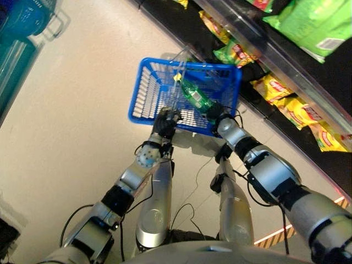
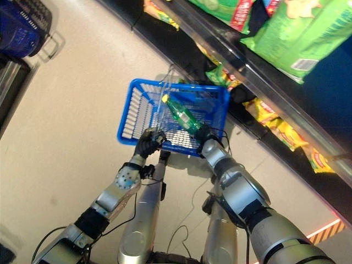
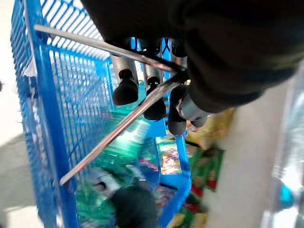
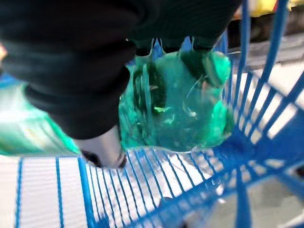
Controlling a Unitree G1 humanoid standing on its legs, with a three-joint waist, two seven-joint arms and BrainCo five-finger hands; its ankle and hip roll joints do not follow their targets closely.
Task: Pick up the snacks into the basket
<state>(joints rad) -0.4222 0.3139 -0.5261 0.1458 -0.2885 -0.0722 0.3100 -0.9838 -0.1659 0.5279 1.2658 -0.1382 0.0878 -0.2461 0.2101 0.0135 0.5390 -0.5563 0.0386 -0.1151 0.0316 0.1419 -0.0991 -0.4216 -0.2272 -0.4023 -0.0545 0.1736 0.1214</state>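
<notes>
A blue plastic basket (image 1: 144,96) hangs in front of me above the floor, next to the shelves. My left hand (image 1: 165,125) is at its near rim, with its fingers (image 3: 126,88) curled round the basket's metal wire handle (image 3: 118,128). A green plastic bottle (image 1: 197,96) lies slanted inside the basket. My right hand (image 1: 218,118) reaches over the near right rim and is opening to let go of the bottle (image 4: 180,114), fingers over its end and thumb (image 4: 102,149) under it, just above the basket's mesh floor (image 4: 156,175).
Dark shelves run along the right, holding green snack bags (image 1: 308,25) up high and yellow and red bags (image 1: 297,110) lower down, close to the basket's far side. Blue baskets (image 1: 22,33) are stacked at the far left. Pale floor lies between.
</notes>
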